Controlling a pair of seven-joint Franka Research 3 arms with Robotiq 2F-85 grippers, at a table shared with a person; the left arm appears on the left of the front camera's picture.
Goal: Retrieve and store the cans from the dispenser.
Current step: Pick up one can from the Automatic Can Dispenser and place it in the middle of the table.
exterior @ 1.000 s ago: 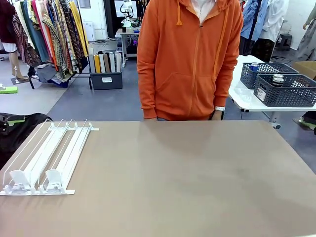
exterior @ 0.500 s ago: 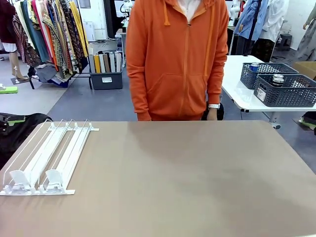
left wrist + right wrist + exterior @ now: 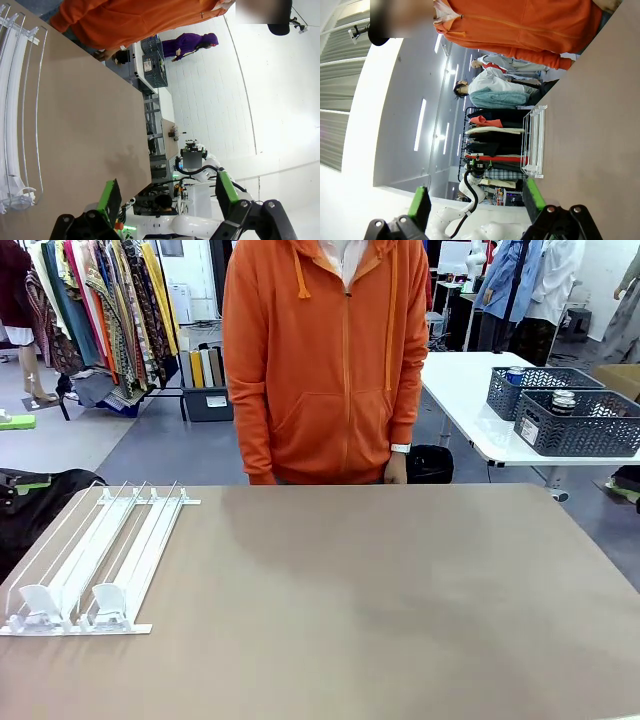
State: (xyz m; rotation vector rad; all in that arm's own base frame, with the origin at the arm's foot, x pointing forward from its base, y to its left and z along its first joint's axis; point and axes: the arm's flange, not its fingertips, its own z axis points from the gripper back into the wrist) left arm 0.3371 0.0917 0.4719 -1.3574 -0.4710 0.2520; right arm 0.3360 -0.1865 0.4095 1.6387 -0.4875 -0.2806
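The dispenser [image 3: 95,560] lies flat at the table's left, its white rail lanes holding two pusher blocks [image 3: 70,605] at the near end. It also appears in the left wrist view as the dispenser [image 3: 15,100] and in the right wrist view as the dispenser [image 3: 534,142]. A blue can [image 3: 515,375] and a dark can [image 3: 563,400] with a silver top sit in mesh baskets on a side table. My left gripper [image 3: 167,192] is open in the air with nothing between its fingers. My right gripper [image 3: 476,202] is open too, also holding nothing.
A person in an orange hoodie [image 3: 325,360] stands at the far edge of the brown table [image 3: 380,600], hands low by the edge. Two dark mesh baskets [image 3: 575,430] stand on a white side table [image 3: 480,425] at the back right. Clothes racks [image 3: 90,310] fill the back left.
The person has stepped toward the picture's left along the far edge. The dispenser and the table have not changed.
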